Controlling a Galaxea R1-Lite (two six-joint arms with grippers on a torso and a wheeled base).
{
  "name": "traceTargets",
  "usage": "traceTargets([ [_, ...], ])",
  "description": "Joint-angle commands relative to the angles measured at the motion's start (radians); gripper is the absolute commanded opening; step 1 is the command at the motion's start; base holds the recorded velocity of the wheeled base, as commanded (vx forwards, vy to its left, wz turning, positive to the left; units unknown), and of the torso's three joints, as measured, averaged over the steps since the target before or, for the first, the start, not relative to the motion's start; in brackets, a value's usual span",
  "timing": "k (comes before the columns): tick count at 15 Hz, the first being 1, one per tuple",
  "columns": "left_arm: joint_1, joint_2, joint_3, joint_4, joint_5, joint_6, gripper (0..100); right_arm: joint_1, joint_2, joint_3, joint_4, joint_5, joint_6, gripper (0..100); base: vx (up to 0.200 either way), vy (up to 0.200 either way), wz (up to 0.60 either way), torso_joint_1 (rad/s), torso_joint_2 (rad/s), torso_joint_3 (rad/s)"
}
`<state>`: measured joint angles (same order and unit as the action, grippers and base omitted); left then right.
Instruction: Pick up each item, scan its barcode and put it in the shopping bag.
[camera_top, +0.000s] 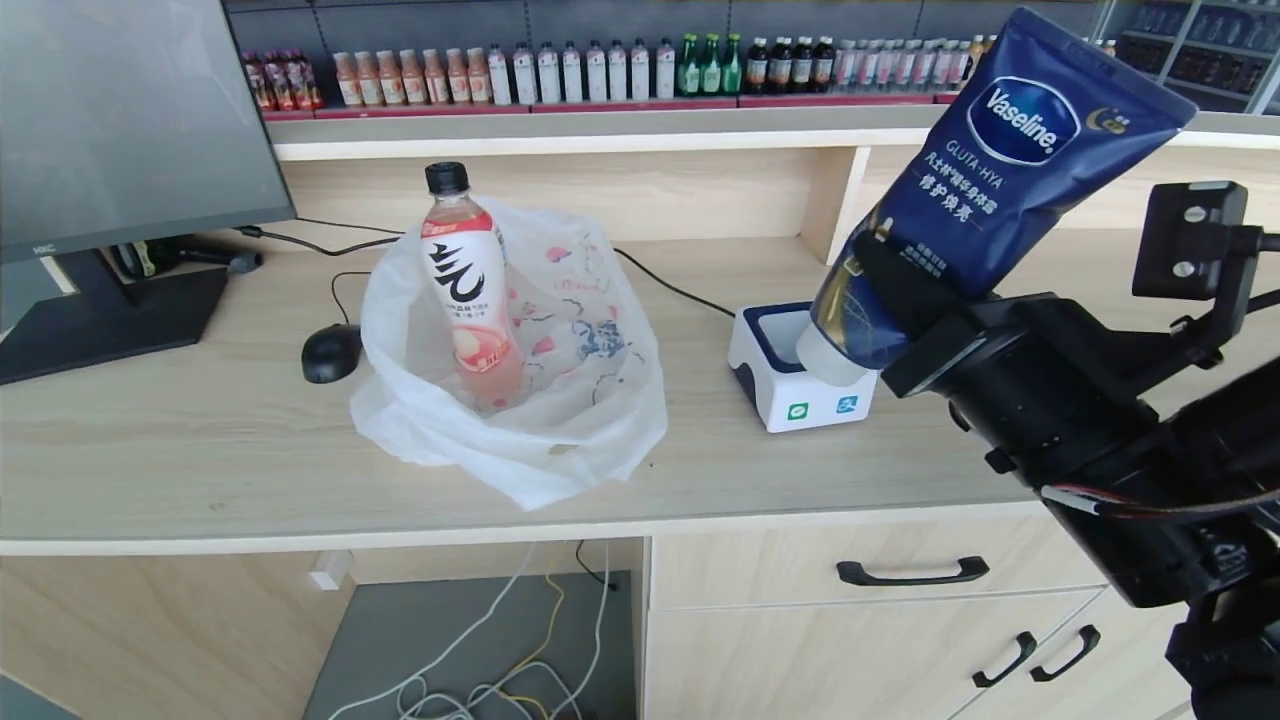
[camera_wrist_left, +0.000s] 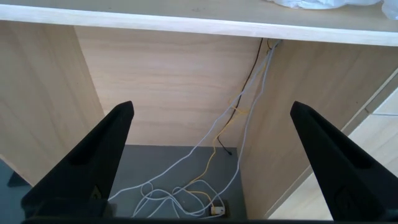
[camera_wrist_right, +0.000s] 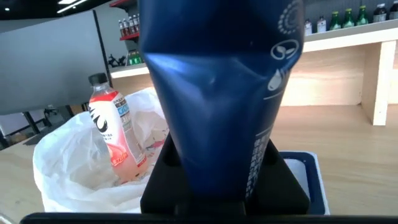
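Observation:
My right gripper (camera_top: 890, 315) is shut on a dark blue lotion tube (camera_top: 985, 175), held tilted with its white cap down, just over the white and blue barcode scanner (camera_top: 795, 385) on the counter. The tube (camera_wrist_right: 221, 87) fills the near field in the right wrist view, with the scanner (camera_wrist_right: 308, 177) behind it. A white plastic shopping bag (camera_top: 560, 400) sits open at the counter's middle, with a pink drink bottle (camera_top: 470, 290) standing upright inside it. My left gripper (camera_wrist_left: 211, 162) hangs open below the counter edge, facing the knee space and its cables.
A monitor (camera_top: 120, 120) and a black mouse (camera_top: 330, 352) stand at the counter's left. A cable runs from the scanner toward the back wall. Drawers (camera_top: 910, 572) lie under the counter's right side. Bottle shelves (camera_top: 620, 70) line the background.

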<state>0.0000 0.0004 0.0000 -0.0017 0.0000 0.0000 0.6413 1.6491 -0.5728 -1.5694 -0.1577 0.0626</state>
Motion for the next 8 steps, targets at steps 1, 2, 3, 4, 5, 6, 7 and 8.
traceTargets([
  [1,-0.002,0.0,0.0,0.0,0.0,0.0,100,0.0,-0.005,0.002,-0.001,-0.002,0.0,0,0.0,0.0,0.0,0.0,0.0,0.0],
  [2,-0.002,0.0,0.0,0.0,0.0,0.0,100,0.0,-0.008,0.014,-0.001,-0.002,0.0,0,0.0,0.0,0.0,0.0,0.0,0.0],
  [3,0.0,0.0,0.0,0.0,0.0,0.0,100,0.0,-0.009,0.027,-0.001,-0.002,0.0,0,0.0,0.0,0.0,0.0,0.0,0.0],
  [4,-0.002,0.0,0.0,0.0,0.0,0.0,100,0.0,-0.008,0.021,-0.001,-0.002,0.0,0,0.0,0.0,0.0,0.0,0.0,0.0],
  [5,-0.002,0.0,0.0,0.0,0.0,0.0,100,0.0,0.001,0.016,-0.001,-0.002,0.0,0,0.0,0.0,0.0,0.0,0.0,0.0],
  [6,-0.002,0.0,0.0,0.0,0.0,0.0,100,0.0,0.015,0.002,-0.001,-0.002,0.0,0,0.0,0.0,0.0,0.0,0.0,0.0],
  [7,-0.002,0.0,0.0,0.002,0.0,0.0,100,0.0,0.023,-0.004,-0.001,-0.002,0.002,0,0.0,0.0,0.0,0.0,0.0,0.0],
  [8,-0.002,0.0,0.0,0.0,0.0,0.0,100,0.0,0.046,0.001,-0.001,-0.002,0.003,0,0.0,0.0,0.0,0.0,0.0,0.0],
])
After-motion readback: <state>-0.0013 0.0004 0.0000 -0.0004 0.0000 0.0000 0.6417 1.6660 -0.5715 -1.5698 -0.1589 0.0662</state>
